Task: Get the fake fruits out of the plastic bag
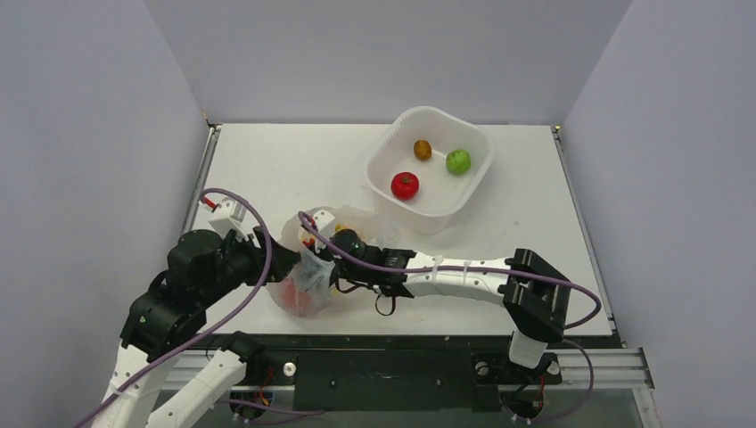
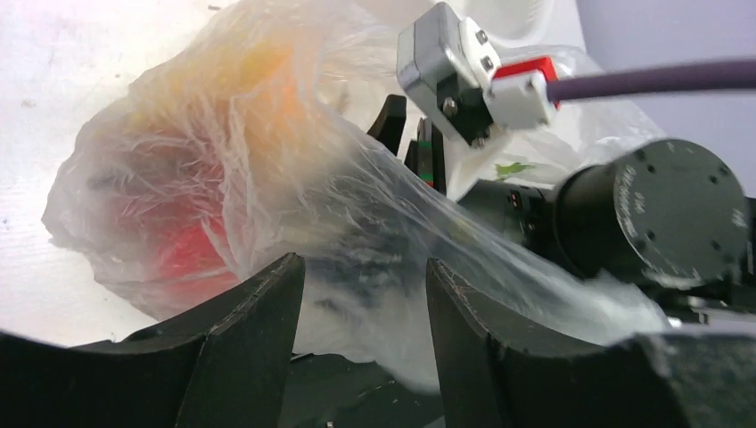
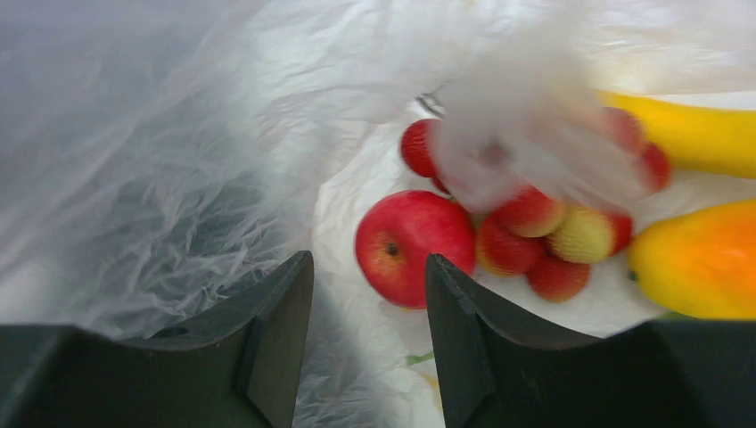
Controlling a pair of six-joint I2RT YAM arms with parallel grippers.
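Note:
The plastic bag [image 1: 308, 278] lies at the table's near edge between the arms, with red and orange fruit showing through its film [image 2: 223, 169]. My right gripper [image 3: 370, 267] is open and empty inside the bag. Just ahead of its fingertips lies a red round fruit [image 3: 414, 245]. Right of that are the bunch of red grapes [image 3: 544, 241], an orange-yellow mango [image 3: 704, 259] and a yellow banana-like piece [image 3: 695, 134]. My left gripper [image 2: 365, 263] is at the bag's left side, jaws apart, with stretched bag film between the fingers. Another red round fruit [image 1: 405, 185] lies in the tub.
A white rigid square tub [image 1: 390, 147] stands at the back right and also holds a green apple [image 1: 458, 160] and a small brown oval fruit [image 1: 423, 149]. The right arm [image 1: 464, 278] stretches across the near table. Purple cables [image 1: 258, 267] loop over the bag area.

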